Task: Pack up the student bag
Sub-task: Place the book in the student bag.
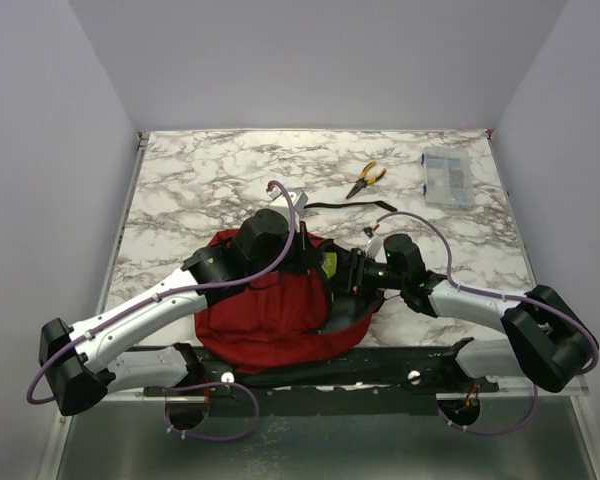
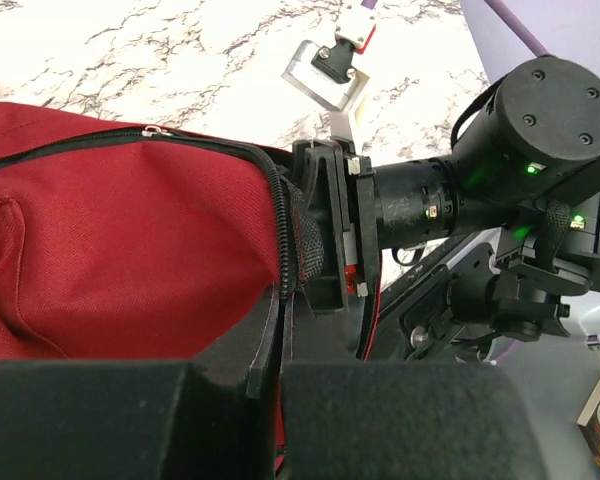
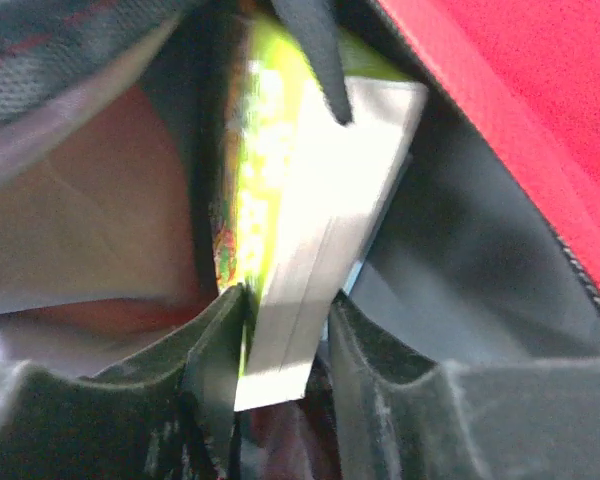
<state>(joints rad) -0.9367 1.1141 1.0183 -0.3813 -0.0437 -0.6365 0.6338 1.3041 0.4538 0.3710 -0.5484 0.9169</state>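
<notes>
Though it is slumped and creased, the bag (image 1: 270, 315) reads clearly as dark red soft fabric. A black zip (image 2: 277, 230) edges its mouth. A second thin black zip line crosses the panel seen from the left wrist, with a small silver pull (image 2: 152, 130) at its end. The bag lies on the bench (image 1: 210, 170) close to the middle of the near edge, between the two arms. Its longer spread runs roughly along that near edge, and its mouth points toward the right edge, a little to the far side. The lining (image 3: 460, 250) inside the mouth is dark.

The left claw (image 2: 268, 375) reaches over the bag from the left-edge side and is clenched on the rim of the mouth. The zip edge runs down between its black fingers (image 2: 130, 420), which stand close together with only fabric between them. The right claw (image 3: 285, 300) comes in from the right-edge side and sits inside the mouth, grasping a book (image 3: 300, 200) by its near end. The book has a yellow-green cover and white page edges, and stands pinched between the two fingers, slightly tilted. From above, a sliver of that yellow-green shows at the mouth.

Toward the far edge, well apart from the bag, lie pliers (image 1: 366, 179) with yellow handles. Near the far right corner sits a clear box (image 1: 448, 180).
</notes>
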